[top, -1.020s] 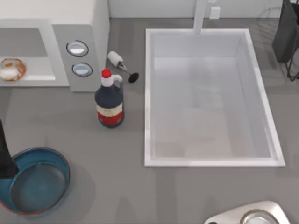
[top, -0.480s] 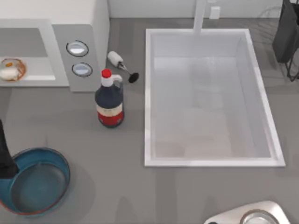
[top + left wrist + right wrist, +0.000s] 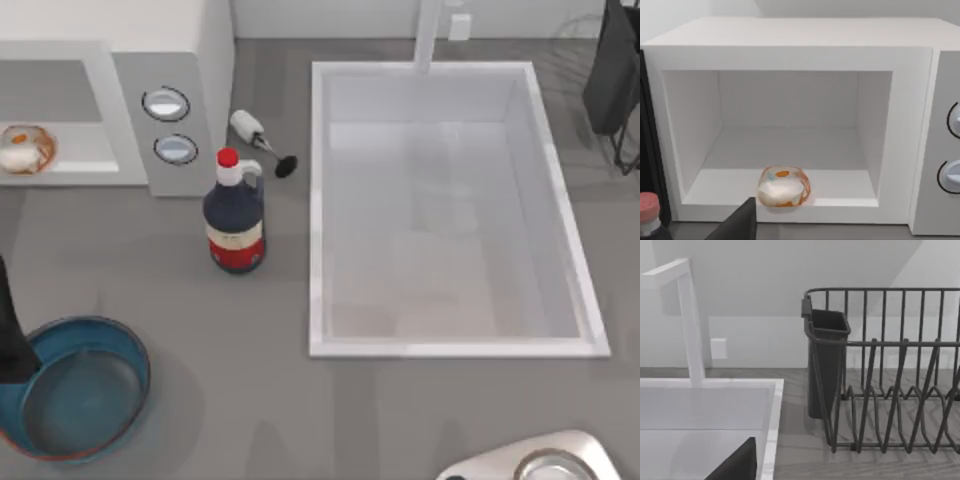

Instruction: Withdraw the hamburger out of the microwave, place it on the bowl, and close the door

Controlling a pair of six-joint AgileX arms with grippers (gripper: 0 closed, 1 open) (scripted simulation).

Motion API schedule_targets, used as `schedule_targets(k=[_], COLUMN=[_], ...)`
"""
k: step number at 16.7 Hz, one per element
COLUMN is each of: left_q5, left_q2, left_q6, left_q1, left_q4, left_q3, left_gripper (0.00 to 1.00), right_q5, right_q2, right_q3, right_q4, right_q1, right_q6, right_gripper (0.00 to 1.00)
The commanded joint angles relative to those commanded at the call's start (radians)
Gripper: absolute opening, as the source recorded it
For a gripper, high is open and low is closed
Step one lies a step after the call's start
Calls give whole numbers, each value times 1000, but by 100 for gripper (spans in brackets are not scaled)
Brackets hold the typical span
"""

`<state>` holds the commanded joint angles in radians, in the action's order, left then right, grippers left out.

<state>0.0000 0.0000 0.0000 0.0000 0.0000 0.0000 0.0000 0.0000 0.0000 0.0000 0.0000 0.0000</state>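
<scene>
The hamburger — a small cream lump with orange-brown patches — sits at the front of the open microwave cavity, upper left of the top view. The bowl — teal, reddish rim — lies upright at lower left.

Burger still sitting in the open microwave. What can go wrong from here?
1. The small cream-and-orange hamburger sits at the cavity's front lip, so a clumsy reach could nudge it off the boxy white microwave.
2. The dark blue red-capped bottle stands between microwave and teal-blue orange-rimmed bowl; the carry might clip it.
</scene>
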Motion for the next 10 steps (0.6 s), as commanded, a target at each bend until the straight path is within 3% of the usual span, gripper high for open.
schedule_targets(k=[5, 10], left_q5=[2, 19], left_q2=[29, 268], left_q6=[1, 8], left_q1=[2, 16], left_q4=[14, 133], left_q3=[10, 96], left_gripper=[100, 100], right_q5=[0, 0], right_q2=[0, 0], right_q3=[0, 0], right_q4=[0, 0], right_q1=[0, 0], right_q6=[0, 0], right_gripper=[100, 100])
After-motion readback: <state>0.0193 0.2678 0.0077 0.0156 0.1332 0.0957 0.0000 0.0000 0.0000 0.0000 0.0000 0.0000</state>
